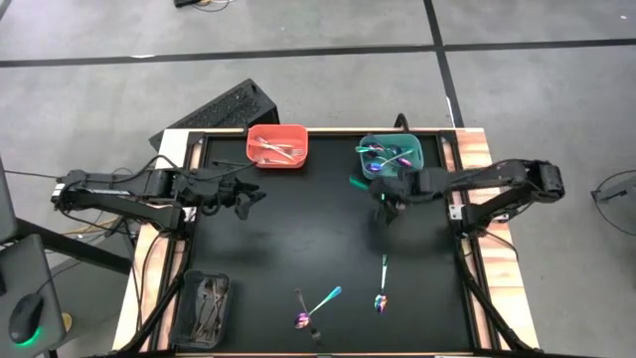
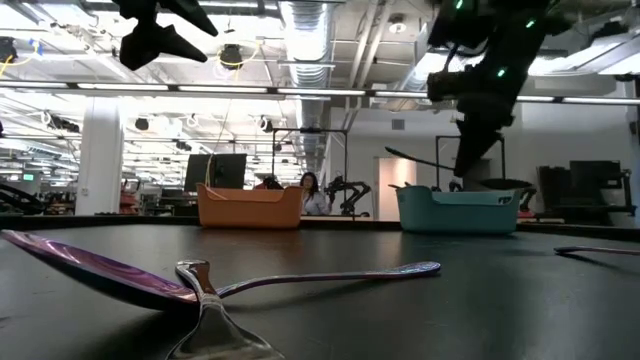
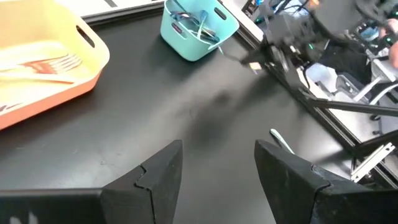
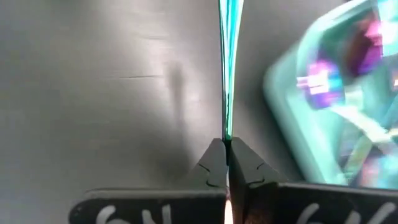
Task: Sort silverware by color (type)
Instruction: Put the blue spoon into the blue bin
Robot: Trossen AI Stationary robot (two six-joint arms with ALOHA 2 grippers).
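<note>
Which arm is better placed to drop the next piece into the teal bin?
The right. Its claw is shut on a teal-handled utensil just beside the teal bin. The left claw is open, holds nothing, and sits near the red bin.

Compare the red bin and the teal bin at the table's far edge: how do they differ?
The teal bin looks slightly wider; the two look about equally deep. The red bin holds plain silver forks; the teal bin holds iridescent pieces. The right gripper holds a teal-handled utensil beside the teal bin.
</note>
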